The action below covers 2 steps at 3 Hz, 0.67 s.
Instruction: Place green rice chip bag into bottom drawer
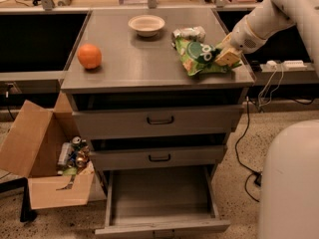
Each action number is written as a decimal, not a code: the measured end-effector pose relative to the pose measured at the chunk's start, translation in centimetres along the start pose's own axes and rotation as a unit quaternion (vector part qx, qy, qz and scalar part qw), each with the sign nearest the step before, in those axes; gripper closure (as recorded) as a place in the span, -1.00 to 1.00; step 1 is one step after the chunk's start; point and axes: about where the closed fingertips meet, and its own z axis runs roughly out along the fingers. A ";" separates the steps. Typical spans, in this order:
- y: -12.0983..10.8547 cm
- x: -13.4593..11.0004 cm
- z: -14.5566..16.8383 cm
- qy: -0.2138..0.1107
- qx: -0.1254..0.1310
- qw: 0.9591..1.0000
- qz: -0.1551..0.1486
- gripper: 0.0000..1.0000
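Note:
The green rice chip bag (pixel 198 58) lies on the grey cabinet top (pixel 144 59) near its right edge, wrinkled, with white letters. My gripper (pixel 224 57) comes in from the right on a white arm and sits at the bag's right end, touching or over it. The bottom drawer (pixel 160 203) is pulled open below the two shut upper drawers and shows an empty grey tray.
A silvery-green can (pixel 189 33) lies just behind the bag. A white bowl (pixel 146 25) stands at the back middle and an orange (pixel 89 56) at the left. An open cardboard box (pixel 45 166) of cans stands on the floor left. My white arm (pixel 289 183) is at right.

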 end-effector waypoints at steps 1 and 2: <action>2.4 -2.7 -1.5 -0.018 -0.012 0.999 -0.042 0.91; 9.1 -7.5 -5.2 -0.075 -0.040 0.990 -0.115 1.00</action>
